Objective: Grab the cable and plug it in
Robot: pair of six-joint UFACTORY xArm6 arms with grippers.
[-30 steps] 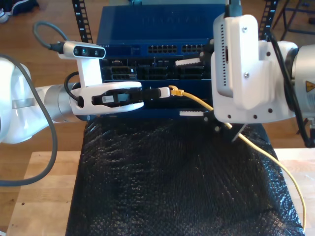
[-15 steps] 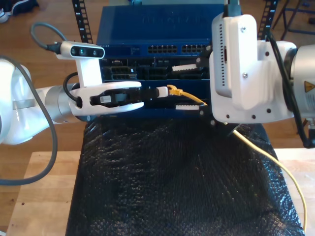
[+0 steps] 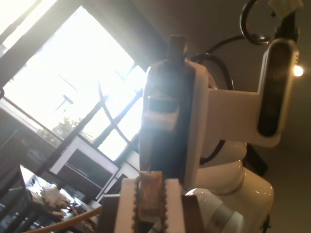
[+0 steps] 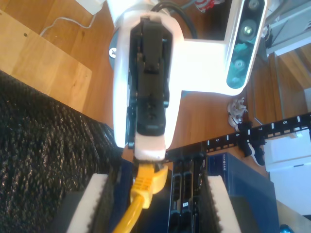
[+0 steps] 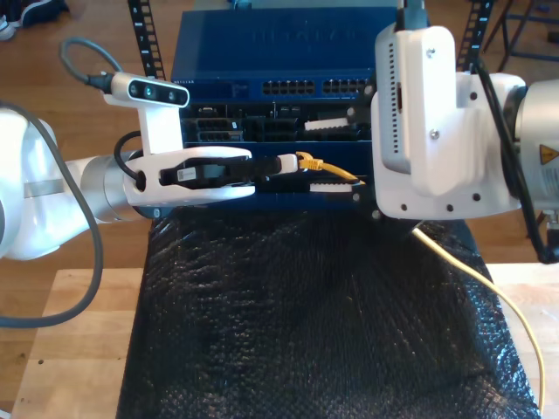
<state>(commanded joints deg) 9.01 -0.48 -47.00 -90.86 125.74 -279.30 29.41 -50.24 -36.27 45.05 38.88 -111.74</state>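
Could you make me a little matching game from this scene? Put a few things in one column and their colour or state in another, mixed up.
Things:
1. cable
2. my first gripper
3. my second gripper
4. mat

Colour or state:
A. jaws open, cable running between them
B. black
C. yellow
D. jaws shut on the cable's plug end

Pairs: 1-C, 2-D, 3-A, 4-B

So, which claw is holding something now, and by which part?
My first claw holds the cable by its plug end. My second claw is open around it.
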